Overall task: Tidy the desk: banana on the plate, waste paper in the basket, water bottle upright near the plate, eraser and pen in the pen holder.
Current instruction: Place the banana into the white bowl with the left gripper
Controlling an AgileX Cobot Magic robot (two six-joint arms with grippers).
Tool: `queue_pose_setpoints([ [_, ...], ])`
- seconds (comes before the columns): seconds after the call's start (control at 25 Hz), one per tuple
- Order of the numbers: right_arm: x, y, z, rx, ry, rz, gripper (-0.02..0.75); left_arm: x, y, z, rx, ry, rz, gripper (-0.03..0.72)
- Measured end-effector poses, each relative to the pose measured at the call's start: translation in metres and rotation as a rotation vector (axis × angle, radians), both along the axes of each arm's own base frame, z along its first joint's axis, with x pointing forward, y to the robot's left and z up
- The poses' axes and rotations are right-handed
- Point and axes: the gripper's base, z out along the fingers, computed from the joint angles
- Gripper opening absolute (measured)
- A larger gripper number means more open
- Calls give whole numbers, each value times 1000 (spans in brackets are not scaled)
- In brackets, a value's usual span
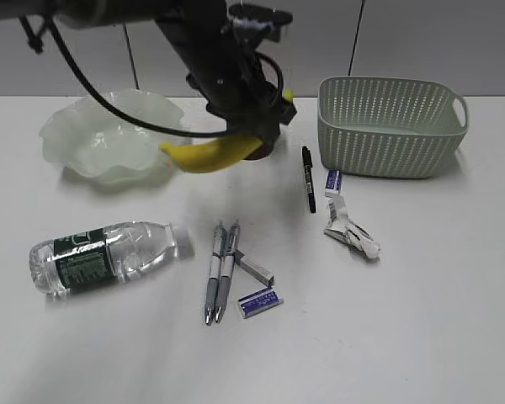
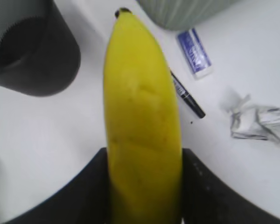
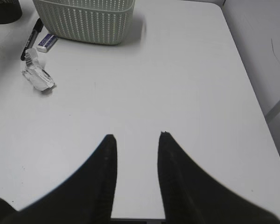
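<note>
Long curved yellow banana clamped in left pincer; carry toward worktop's far-left corner, lower gently into ruffled pale green translucent plate. Right pincer part-open, empty.

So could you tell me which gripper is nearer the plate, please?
Left. The left gripper, holding the banana, is just right of the plate; the right gripper is at the desk's front edge, well in front of the basket.

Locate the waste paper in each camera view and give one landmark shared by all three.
Exterior view: waste paper right of centre, in front of the basket.
Left wrist view: waste paper at the right edge, right of the banana.
Right wrist view: waste paper upper left, below the basket.
Shared landmark: the black marker beside it.
</note>
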Motion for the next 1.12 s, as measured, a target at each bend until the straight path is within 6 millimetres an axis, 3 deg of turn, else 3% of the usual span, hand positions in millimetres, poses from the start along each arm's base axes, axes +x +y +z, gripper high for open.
queue_pose_setpoints([
  [0.24, 0, 0, 0, 0, 0, 0, 253, -15, 15, 76, -53, -161, -7, 321],
  [0.44, 0, 0, 0, 0, 0, 0, 250, -7, 47, 99, 74, -275, 17, 321],
  [0.76, 0, 0, 0, 0, 0, 0, 247, 39, 130, 91, 91, -253, 225, 321],
  [0.92, 0, 0, 0, 0, 0, 0, 246, 62, 158, 68, 9, -203, 328, 321],
  [1.12, 0, 0, 0, 0, 0, 0, 246, 84, 169, 24, -32, -137, 389, 321],
])
